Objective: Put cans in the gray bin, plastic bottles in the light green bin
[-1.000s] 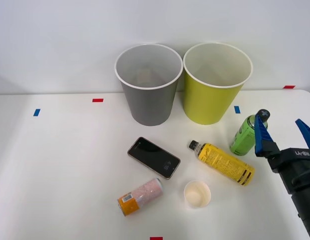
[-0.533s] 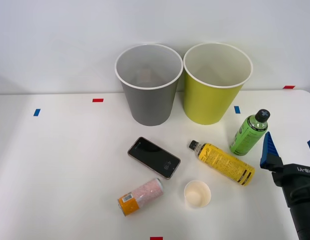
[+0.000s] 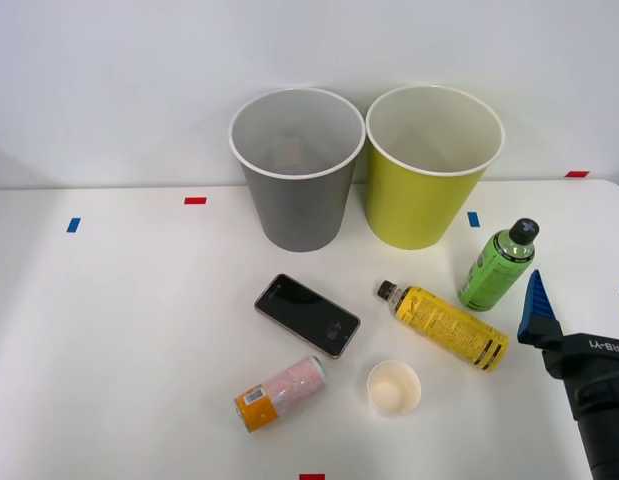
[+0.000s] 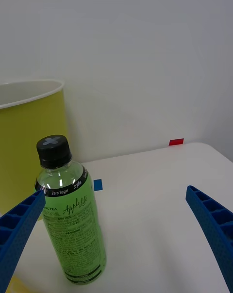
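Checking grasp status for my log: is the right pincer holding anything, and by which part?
Nothing is held. The right pincer is open, its fingers apart, with the green-labelled bottle standing free on the table.

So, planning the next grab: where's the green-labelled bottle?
In the front view the green-labelled bottle stands upright at the table's right, beside the light green bin, just ahead of the open right gripper.

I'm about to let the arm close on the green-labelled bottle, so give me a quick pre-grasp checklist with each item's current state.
1. Right gripper open: ok.
2. Green-labelled bottle upright, cap on: ok.
3. Bottle centred between fingers: not ok, it sits near one finger.
4. Yellow bottle clear of the grasp: ok, lying apart.
5. Light green bin upright, mouth open: ok.
6. Fingers low enough around the body: cannot tell.
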`<state>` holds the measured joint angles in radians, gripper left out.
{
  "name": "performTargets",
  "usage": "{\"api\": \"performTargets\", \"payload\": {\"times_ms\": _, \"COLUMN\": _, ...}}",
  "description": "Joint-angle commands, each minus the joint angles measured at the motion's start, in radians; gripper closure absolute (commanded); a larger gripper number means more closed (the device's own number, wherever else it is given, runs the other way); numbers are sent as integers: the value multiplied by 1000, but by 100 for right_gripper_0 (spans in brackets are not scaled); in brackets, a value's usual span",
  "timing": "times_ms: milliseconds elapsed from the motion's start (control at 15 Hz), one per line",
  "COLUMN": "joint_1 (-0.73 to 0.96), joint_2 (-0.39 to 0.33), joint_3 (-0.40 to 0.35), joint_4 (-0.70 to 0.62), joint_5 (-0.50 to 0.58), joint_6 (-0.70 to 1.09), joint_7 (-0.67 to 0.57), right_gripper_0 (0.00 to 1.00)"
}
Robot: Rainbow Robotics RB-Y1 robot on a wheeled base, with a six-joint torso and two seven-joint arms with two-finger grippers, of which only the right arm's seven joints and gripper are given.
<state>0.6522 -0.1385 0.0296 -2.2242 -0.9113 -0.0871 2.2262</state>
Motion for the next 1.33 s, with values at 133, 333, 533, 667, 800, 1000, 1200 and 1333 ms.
{"api": "performTargets", "payload": {"times_ms": 133, "joint_1": 18, "joint_2": 28, "joint_3": 0, "joint_4": 1, "joint_5": 244, "joint_6": -6, "joint_7": -223, "right_gripper_0": 0}}
{"api": "performTargets", "payload": {"times_ms": 333, "joint_1": 60, "joint_2": 73, "joint_3": 12, "joint_4": 1, "joint_5": 439, "joint_6": -34, "joint_7": -402, "right_gripper_0": 0}}
{"api": "performTargets", "payload": {"times_ms": 533, "joint_1": 129, "joint_2": 86, "joint_3": 43, "joint_4": 1, "joint_5": 597, "joint_6": -97, "joint_7": -583, "right_gripper_0": 0}}
{"api": "performTargets", "payload": {"times_ms": 667, "joint_1": 158, "joint_2": 86, "joint_3": 58, "joint_4": 66, "joint_5": 750, "joint_6": -217, "joint_7": -727, "right_gripper_0": 0}}
{"api": "performTargets", "payload": {"times_ms": 800, "joint_1": 156, "joint_2": 54, "joint_3": 62, "joint_4": 146, "joint_5": 829, "joint_6": -318, "joint_7": -830, "right_gripper_0": 0}}
{"api": "performTargets", "payload": {"times_ms": 1000, "joint_1": 204, "joint_2": -26, "joint_3": 116, "joint_4": 146, "joint_5": 839, "joint_6": -353, "joint_7": -826, "right_gripper_0": 0}}
{"api": "performTargets", "payload": {"times_ms": 1200, "joint_1": 288, "joint_2": -69, "joint_3": 173, "joint_4": 146, "joint_5": 839, "joint_6": -401, "joint_7": -658, "right_gripper_0": 0}}
{"api": "performTargets", "payload": {"times_ms": 1333, "joint_1": 328, "joint_2": -87, "joint_3": 201, "joint_4": 149, "joint_5": 833, "joint_6": -401, "joint_7": -569, "right_gripper_0": 0}}
